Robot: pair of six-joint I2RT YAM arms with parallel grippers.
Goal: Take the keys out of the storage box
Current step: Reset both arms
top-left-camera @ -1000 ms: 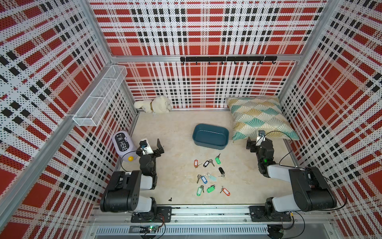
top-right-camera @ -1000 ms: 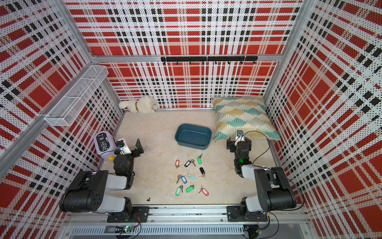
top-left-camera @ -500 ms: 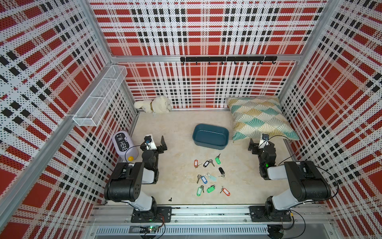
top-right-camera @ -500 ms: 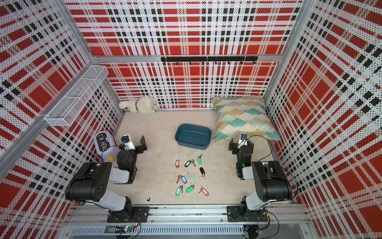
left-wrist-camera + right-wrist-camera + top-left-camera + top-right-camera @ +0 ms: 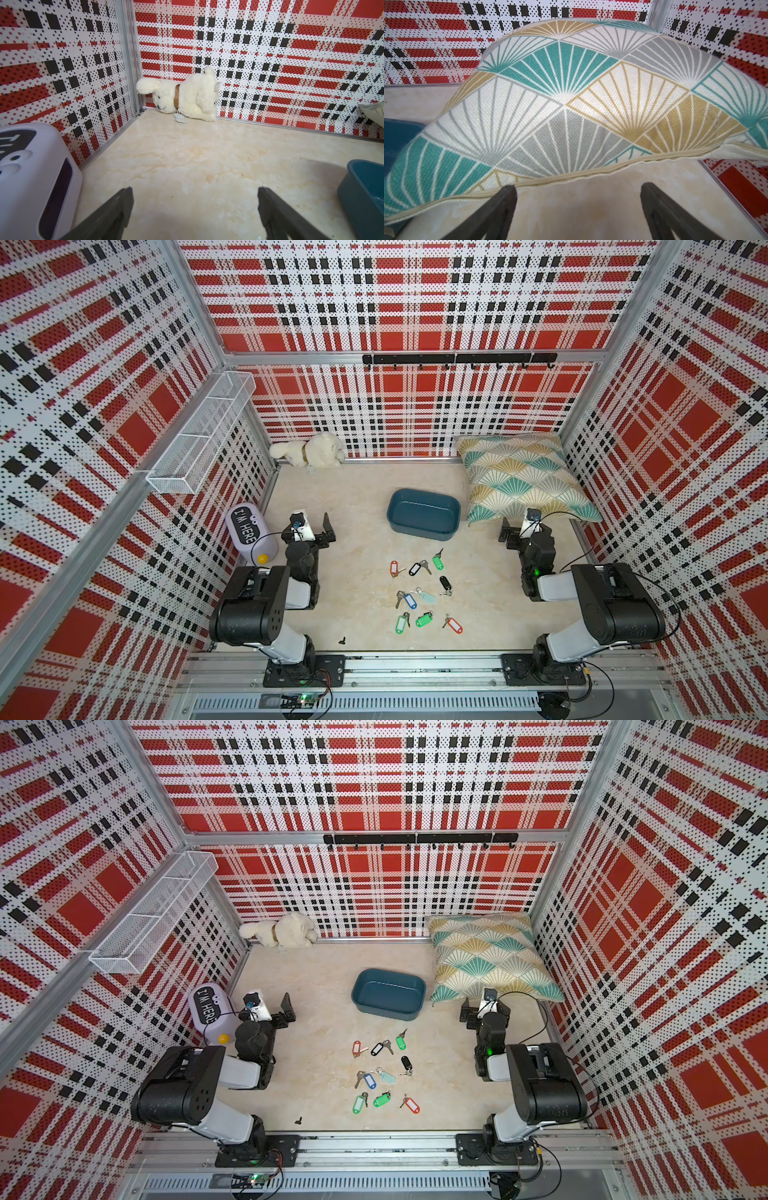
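Note:
The storage box (image 5: 424,514) (image 5: 388,994), a dark teal tub, stands empty at mid-table. Several keys with coloured tags (image 5: 410,600) (image 5: 370,1080) lie scattered on the table in front of it, outside it. My left gripper (image 5: 309,531) (image 5: 268,1011) is low over the table, left of the box, open and empty; in the left wrist view (image 5: 195,199) the box's corner (image 5: 365,191) shows to one side. My right gripper (image 5: 523,533) (image 5: 484,1011) is open and empty beside the cushion's near edge, as the right wrist view (image 5: 578,195) also shows.
A lavender "I'M HERE" container (image 5: 249,533) stands by the left wall next to my left gripper. A white plush toy (image 5: 309,454) lies in the back left corner and a patterned cushion (image 5: 519,477) at back right. A wire basket (image 5: 199,435) hangs on the left wall.
The left gripper has moved slightly forward and right, the right one barely, and both have settled. The grippers stay open, and the keys and the box have not moved.

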